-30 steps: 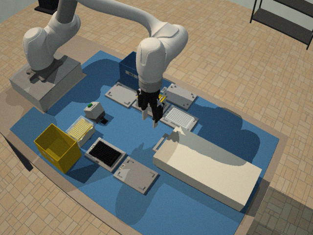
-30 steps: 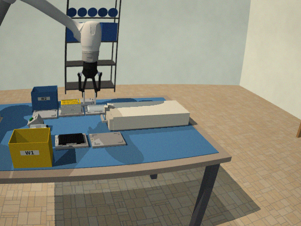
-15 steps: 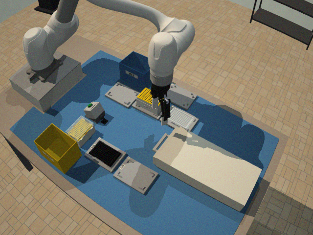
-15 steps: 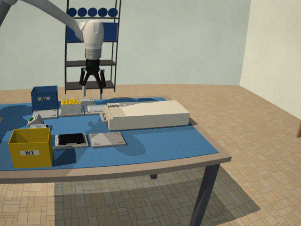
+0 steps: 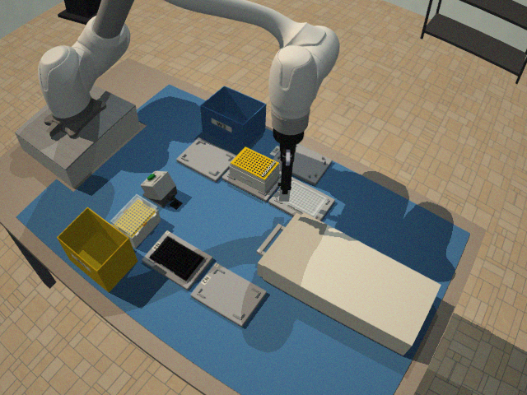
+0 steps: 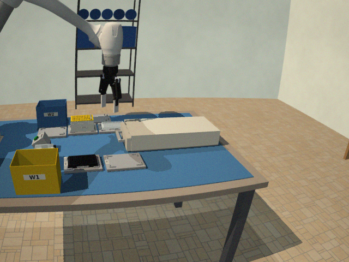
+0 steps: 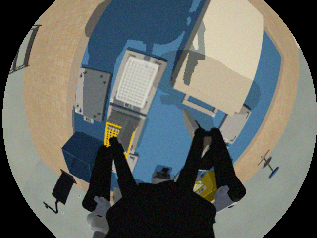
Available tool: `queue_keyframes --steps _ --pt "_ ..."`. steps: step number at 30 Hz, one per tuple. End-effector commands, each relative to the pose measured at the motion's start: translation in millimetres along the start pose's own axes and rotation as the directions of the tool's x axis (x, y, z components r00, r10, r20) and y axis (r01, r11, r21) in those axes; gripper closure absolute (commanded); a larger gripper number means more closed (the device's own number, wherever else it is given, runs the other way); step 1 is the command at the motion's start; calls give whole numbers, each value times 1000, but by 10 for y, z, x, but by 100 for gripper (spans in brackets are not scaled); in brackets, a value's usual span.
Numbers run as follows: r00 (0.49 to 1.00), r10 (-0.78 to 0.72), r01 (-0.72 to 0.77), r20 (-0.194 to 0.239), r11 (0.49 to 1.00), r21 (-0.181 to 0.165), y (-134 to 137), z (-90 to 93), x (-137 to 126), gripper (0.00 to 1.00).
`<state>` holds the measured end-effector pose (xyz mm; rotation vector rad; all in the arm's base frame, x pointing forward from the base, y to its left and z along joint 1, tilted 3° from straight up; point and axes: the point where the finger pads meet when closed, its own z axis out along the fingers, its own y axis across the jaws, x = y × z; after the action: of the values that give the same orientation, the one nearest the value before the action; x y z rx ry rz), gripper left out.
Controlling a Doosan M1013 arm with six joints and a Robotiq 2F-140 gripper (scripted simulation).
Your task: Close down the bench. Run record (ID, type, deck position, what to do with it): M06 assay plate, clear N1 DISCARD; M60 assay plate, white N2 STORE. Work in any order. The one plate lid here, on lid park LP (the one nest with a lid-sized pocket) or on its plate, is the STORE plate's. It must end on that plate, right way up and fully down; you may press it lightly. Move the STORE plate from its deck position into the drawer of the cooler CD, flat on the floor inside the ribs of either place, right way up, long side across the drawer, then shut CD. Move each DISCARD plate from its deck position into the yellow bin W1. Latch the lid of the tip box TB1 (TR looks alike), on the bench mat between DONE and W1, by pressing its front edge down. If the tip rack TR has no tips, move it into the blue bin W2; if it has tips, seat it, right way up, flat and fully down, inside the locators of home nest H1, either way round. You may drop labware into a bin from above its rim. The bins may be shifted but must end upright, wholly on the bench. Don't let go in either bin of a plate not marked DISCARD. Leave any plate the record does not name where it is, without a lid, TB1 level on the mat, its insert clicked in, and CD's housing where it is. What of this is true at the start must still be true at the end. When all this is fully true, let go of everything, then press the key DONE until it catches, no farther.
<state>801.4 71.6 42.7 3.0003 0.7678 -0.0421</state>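
Note:
My gripper (image 6: 108, 105) hangs open and empty, high above the back row of nests; it also shows in the overhead view (image 5: 284, 193) and the wrist view (image 7: 158, 146). Below it a white well plate (image 5: 304, 197) lies flat on a nest; I cannot tell whether a lid is on it. The yellow-topped tip rack (image 5: 254, 169) stands on the nest to its left. A black plate (image 5: 176, 257) sits on a front nest beside the yellow bin W1 (image 5: 95, 248). Nest N2 (image 5: 228, 293) holds the white well plate. Tip box TB1 (image 5: 136, 219) with a clear lid stands behind W1. The cooler CD (image 5: 348, 281) looks shut.
The blue bin W2 (image 5: 231, 117) stands at the back. Bare grey nests lie left (image 5: 205, 158) and right (image 5: 304, 163) of the tip rack. The DONE key (image 5: 158, 184) has a green button. The arm's base block (image 5: 76, 136) is at far left.

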Motion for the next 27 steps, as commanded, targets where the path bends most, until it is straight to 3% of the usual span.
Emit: queue_keyframes --steps 1,9,11,17,27 --pt "994 111 -111 2 994 -4 -78 -12 102 34" --pt "930 369 -369 1 930 -4 -271 -37 356 34" --pt "930 369 -369 1 930 -4 -271 -37 356 34" --pt "847 531 -531 0 847 -4 -417 -55 546 34" --pt "847 531 -531 0 847 -4 -475 -63 623 34"
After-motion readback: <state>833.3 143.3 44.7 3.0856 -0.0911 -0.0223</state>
